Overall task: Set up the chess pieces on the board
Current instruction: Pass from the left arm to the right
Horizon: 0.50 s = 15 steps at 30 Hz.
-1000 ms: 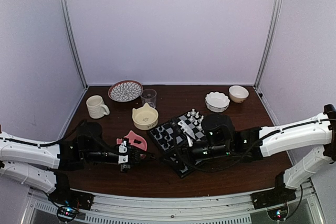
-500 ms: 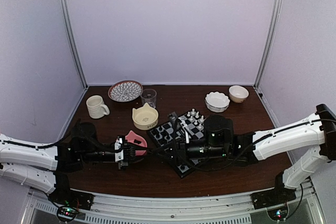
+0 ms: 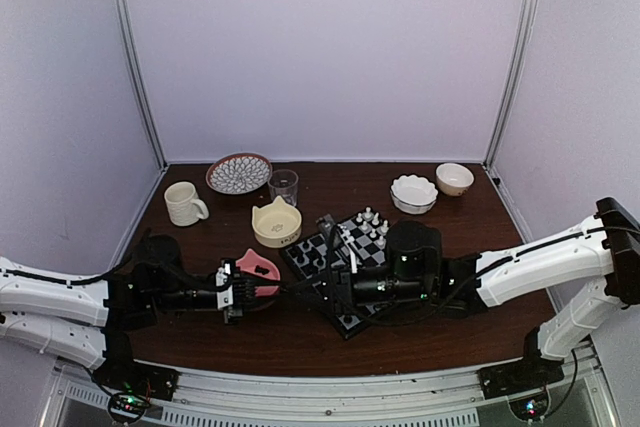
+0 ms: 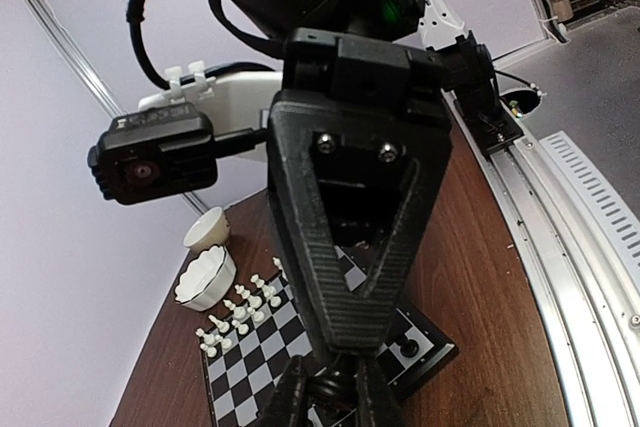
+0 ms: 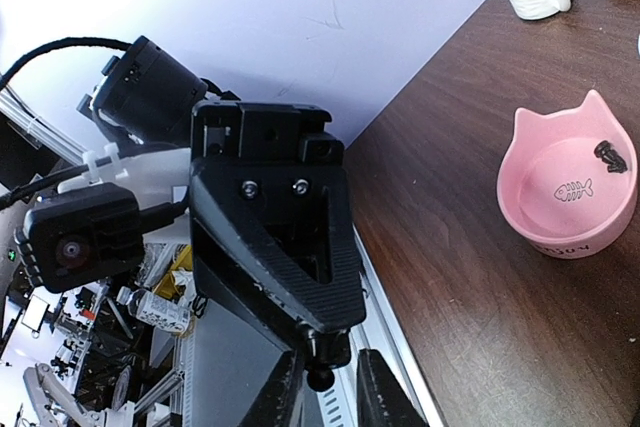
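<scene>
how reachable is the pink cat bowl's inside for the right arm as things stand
Probably reachable, but tight: the pink cat bowl is open-topped with nothing over it, yet the left gripper lies beside it, tip to tip with the right gripper.

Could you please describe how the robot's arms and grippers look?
The left arm and right arm share one design: white shell links, black joints, black cables along them. The left gripper and right gripper are black wedges with ribbed fingers, two screws on the face and a small black camera box alongside. A green light glows at the right wrist.
</scene>
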Tool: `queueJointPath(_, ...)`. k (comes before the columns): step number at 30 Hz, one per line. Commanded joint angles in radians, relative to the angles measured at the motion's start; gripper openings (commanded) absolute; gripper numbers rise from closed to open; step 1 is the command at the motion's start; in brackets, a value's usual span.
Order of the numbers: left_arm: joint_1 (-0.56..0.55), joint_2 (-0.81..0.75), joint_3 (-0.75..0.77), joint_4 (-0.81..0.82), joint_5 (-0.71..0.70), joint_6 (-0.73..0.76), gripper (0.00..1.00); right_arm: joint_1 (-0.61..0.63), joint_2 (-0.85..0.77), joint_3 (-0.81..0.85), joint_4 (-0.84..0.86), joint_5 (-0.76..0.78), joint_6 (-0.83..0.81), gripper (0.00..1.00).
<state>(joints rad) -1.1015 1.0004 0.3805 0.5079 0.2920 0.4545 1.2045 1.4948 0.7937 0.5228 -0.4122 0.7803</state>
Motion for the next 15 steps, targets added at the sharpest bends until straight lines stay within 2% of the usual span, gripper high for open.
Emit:
queueJointPath(1,-0.006,-0.017,-0.010,0.058,-0.002,-0.010,0.00,-0.004,0.019,0.021,0.023,-0.013,0.010,0.22)
queueJointPath(6,-0.006,-0.015,-0.009,0.058,0.003,-0.011,0.00,-0.004,0.039,0.043,0.009,-0.030,0.011,0.07)
queueJointPath(11,-0.006,-0.013,-0.011,0.046,0.007,-0.008,0.00,-0.004,0.033,0.044,0.000,-0.022,0.009,0.00)
queueJointPath(15,-0.005,-0.016,-0.013,0.021,0.011,-0.012,0.16,-0.006,-0.021,0.043,-0.101,0.033,-0.034,0.00)
